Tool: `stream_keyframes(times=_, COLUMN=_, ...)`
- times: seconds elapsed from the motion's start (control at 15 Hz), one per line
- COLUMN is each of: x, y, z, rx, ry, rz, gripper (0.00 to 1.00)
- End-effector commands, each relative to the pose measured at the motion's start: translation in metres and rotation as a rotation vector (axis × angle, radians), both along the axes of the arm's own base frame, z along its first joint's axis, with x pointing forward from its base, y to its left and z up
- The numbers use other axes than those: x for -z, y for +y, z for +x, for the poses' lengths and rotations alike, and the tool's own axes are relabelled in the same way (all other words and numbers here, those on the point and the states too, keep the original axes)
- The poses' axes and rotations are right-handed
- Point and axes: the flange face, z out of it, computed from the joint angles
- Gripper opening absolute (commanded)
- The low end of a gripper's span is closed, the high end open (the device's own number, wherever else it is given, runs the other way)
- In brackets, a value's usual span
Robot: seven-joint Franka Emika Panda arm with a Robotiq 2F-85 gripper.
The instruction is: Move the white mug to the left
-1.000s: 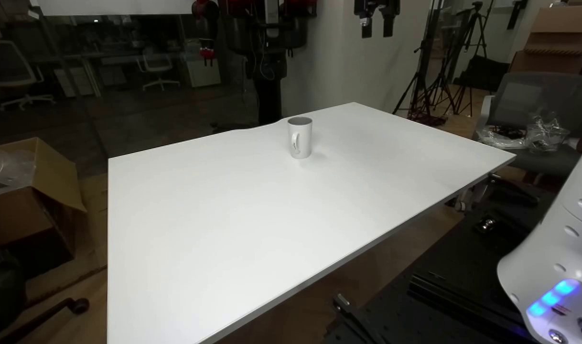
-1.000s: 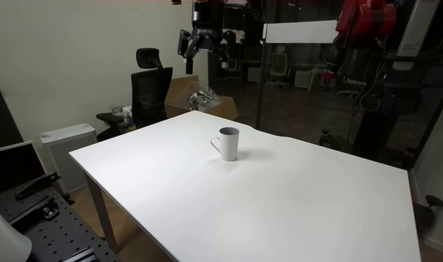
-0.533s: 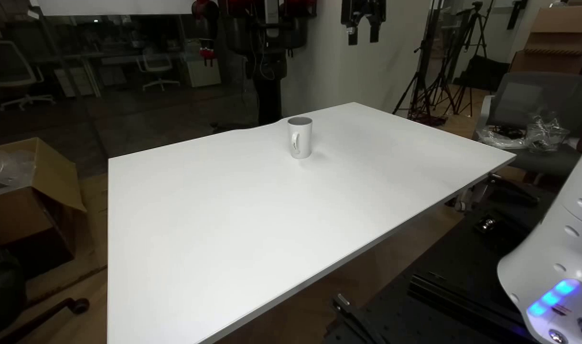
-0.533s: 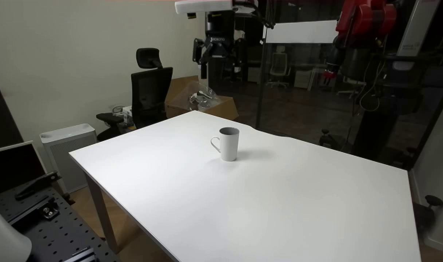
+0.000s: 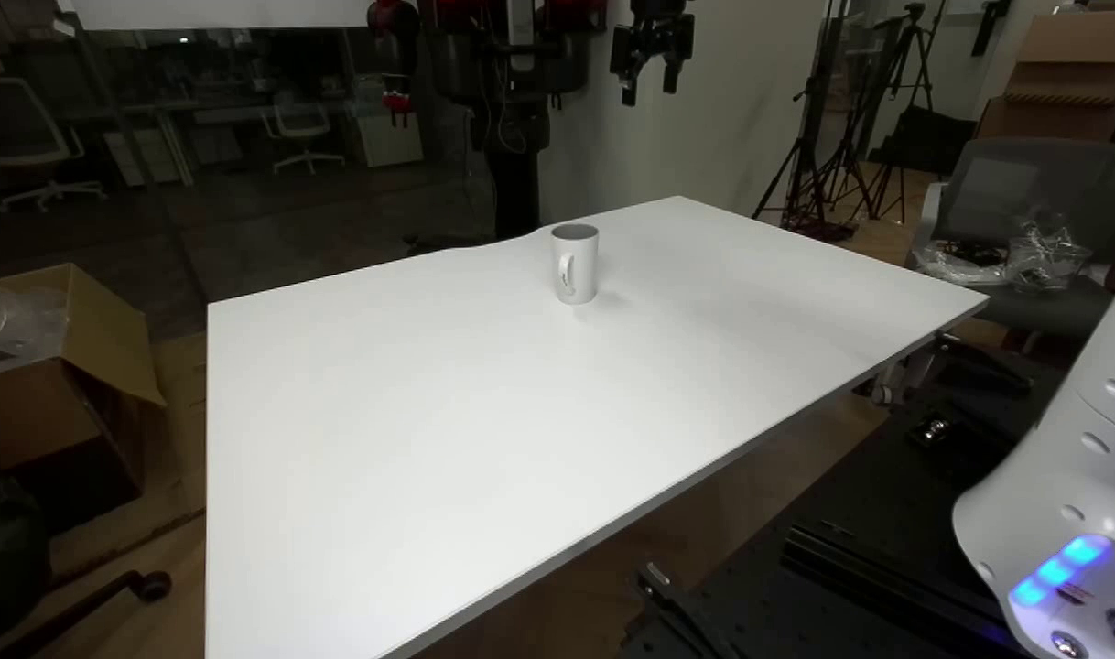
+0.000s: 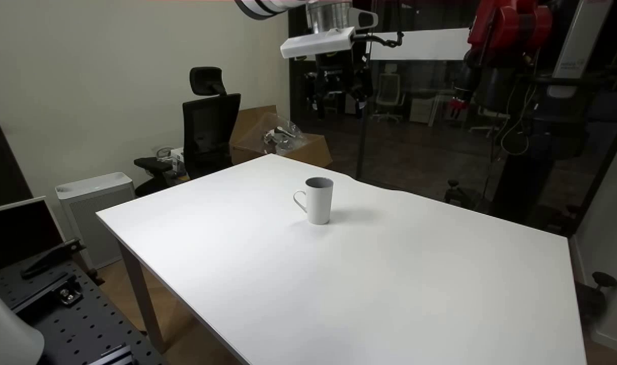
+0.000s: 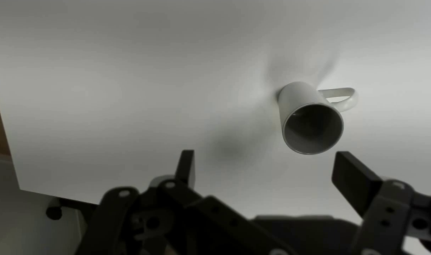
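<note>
While the gripper (image 7: 265,159) sits at 6 o'clock in the wrist view, its fingers (image 7: 185,167) are spread wide; the white mug (image 7: 307,117) is past the gap, at 2 o'clock from its middle, touching neither. Wrist view looks deep into the mug, handle (image 7: 350,102) at about 2 o'clock. In an exterior view that handle (image 6: 298,201) points to 9 o'clock, and the gripper (image 6: 340,107) is dark on dark, finger gap hard to read. In an exterior view the gripper (image 5: 650,93) hangs well above the table (image 5: 448,412), 1 o'clock from the mug; blue lights (image 5: 1061,569) glow at 4 o'clock. Mug stands upright on the table in both exterior views. Far back, at 2 o'clock in an exterior view: red and black robot (image 6: 508,30). Vs half a second ago: gripper gone toward 3 o'clock in an exterior view, silver joint (image 6: 330,17) now in frame, mug unmoved.
</note>
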Motion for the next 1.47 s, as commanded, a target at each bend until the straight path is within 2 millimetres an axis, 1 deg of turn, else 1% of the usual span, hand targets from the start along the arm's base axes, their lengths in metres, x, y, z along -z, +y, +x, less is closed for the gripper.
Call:
stream_keyframes(times=0.0, x=0.005, y=0.004, z=0.012, rx=-0.018, ry=0.001, rz=0.056, gripper=1.00)
stream_keyframes(times=0.13, x=0.025, y=0.013, z=0.029, rx=-0.069, ry=0.059, rz=0.124, gripper=1.00)
stream_keyframes(times=0.27, x=0.051, y=0.028, z=0.046, rx=-0.133, ry=0.135, rz=0.196, gripper=1.00)
stream_keyframes(times=0.4, x=0.077, y=0.045, z=0.056, rx=-0.171, ry=0.218, rz=0.223, gripper=1.00)
stream_keyframes(times=0.47, x=0.085, y=0.049, z=0.060, rx=-0.162, ry=0.255, rz=0.214, gripper=1.00)
stream_keyframes(times=0.53, x=0.077, y=0.047, z=0.042, rx=-0.155, ry=0.211, rz=0.202, gripper=1.00)
stream_keyframes(times=0.6, x=0.088, y=0.052, z=0.047, rx=-0.163, ry=0.235, rz=0.211, gripper=1.00)
stream_keyframes(times=0.73, x=0.098, y=0.053, z=0.054, rx=-0.167, ry=0.249, rz=0.215, gripper=1.00)
stream_keyframes(times=0.87, x=0.100, y=0.054, z=0.059, rx=-0.183, ry=0.254, rz=0.160, gripper=1.00)
stream_keyframes(times=0.93, x=0.105, y=0.056, z=0.062, rx=-0.200, ry=0.261, rz=0.123, gripper=1.00)
stream_keyframes(times=1.13, x=0.125, y=0.072, z=0.072, rx=-0.258, ry=0.287, rz=-0.039, gripper=1.00)
stream_keyframes(times=1.2, x=0.116, y=0.061, z=0.062, rx=-0.258, ry=0.286, rz=0.043, gripper=1.00)
stream_keyframes(times=1.33, x=0.130, y=0.073, z=0.066, rx=-0.278, ry=0.294, rz=-0.004, gripper=1.00)
stream_keyframes(times=1.4, x=0.133, y=0.076, z=0.066, rx=-0.282, ry=0.297, rz=-0.011, gripper=1.00)
